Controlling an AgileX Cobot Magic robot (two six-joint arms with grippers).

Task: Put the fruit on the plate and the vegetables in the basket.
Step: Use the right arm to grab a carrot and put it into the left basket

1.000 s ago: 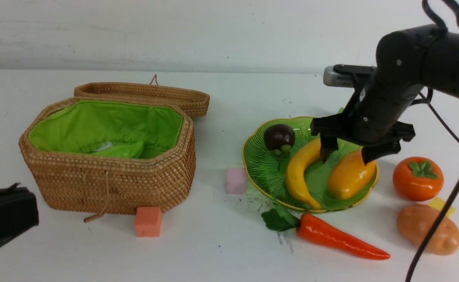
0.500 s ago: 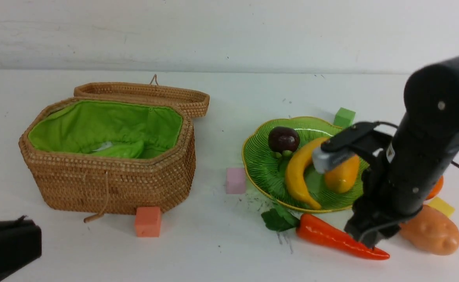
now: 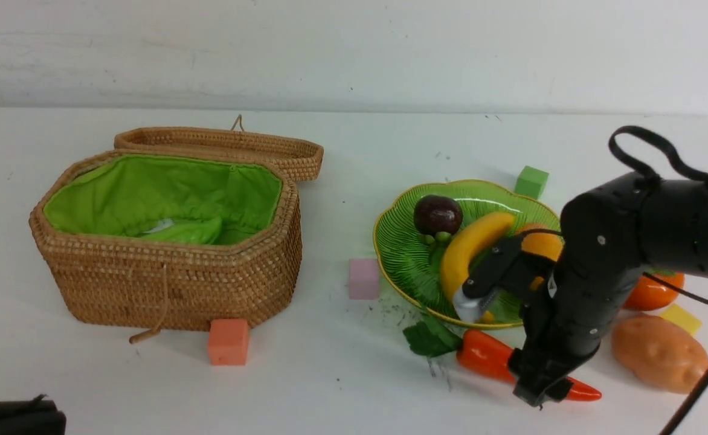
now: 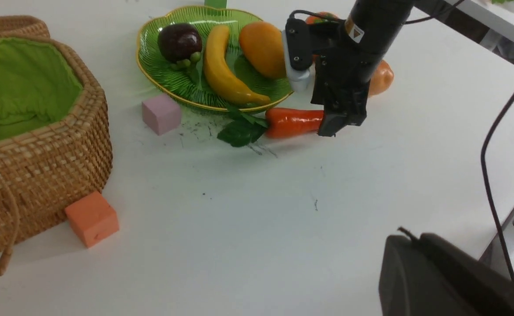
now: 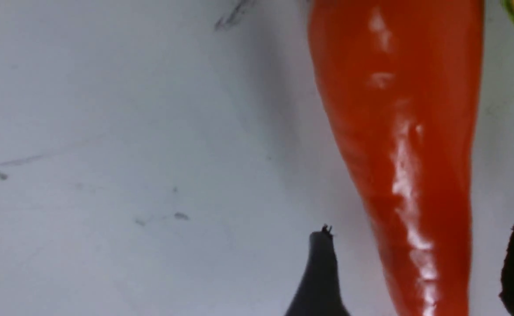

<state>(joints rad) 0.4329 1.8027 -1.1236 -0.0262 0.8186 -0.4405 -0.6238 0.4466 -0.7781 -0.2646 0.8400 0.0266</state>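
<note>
Nearest, my left tool (image 4: pixel 437 272) is pressed together; my right tool (image 3: pixel 541 396) stands spread astride one glossy tapered carrot (image 3: pixel 487 359) on the table (image 3: pixel 330 393), with one lumpy potato (image 3: pixel 659 353) to the right. Farther, the ribbed plate (image 3: pixel 393 254) holds three fruits: banana (image 3: pixel 469 248), mango (image 3: pixel 541 244), mangosteen (image 3: pixel 437 214). One persimmon (image 3: pixel 659 293) lies outside it, and the woven basket (image 3: pixel 173 284), left, holds only its green lining (image 3: pixel 188 232).

The right arm (image 3: pixel 650 229) comes in from the right edge of the tabletop (image 3: pixel 330 393) and bends steeply downward. The right gripper (image 3: pixel 540 394) points at the surface near the front edge, and its two fingers (image 5: pixel 320 281) stand apart. The left gripper (image 3: pixel 9 418) is closed and sits high at the front left corner.
</note>
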